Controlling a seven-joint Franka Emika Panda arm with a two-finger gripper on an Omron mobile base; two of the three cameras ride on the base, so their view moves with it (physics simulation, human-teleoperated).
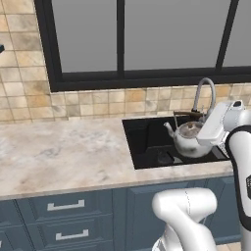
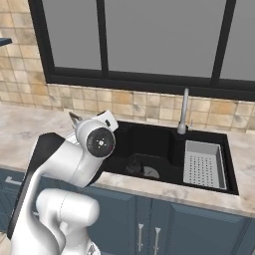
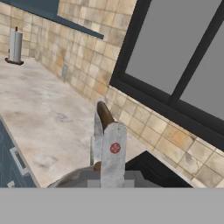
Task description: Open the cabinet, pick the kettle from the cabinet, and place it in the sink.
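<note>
Over on the left, the marble surface [image 1: 63,152] is running bare along the tiled wall, with blue drawers [image 1: 66,206] sitting beneath its front edge. In the hand view a paper towel roll [image 3: 15,46] is standing upright at the far end of that surface, well apart from everything else. Moving right, the sink [image 1: 147,142] is lying sunk into the surface under the dark-framed window [image 1: 122,34]. The curved faucet [image 1: 205,93] is rising just behind the basin, and in the right base view a grey perforated tray [image 2: 202,163] is sitting in the basin's right part. The white arm is reaching over the sink from the right in the left base view and is covering the kettle's right side.

The kettle [image 1: 188,138] is sitting upright over the sink's black basin, towards its left; I cannot tell whether it is resting on the bottom. Its spout is pointing left towards the bare surface, and its arched brown-topped handle is running left to right above the lid.

The fingers [image 3: 113,153] are clenched on the kettle's handle, pressing it from both sides well below the brown top, as the hand view is showing.
</note>
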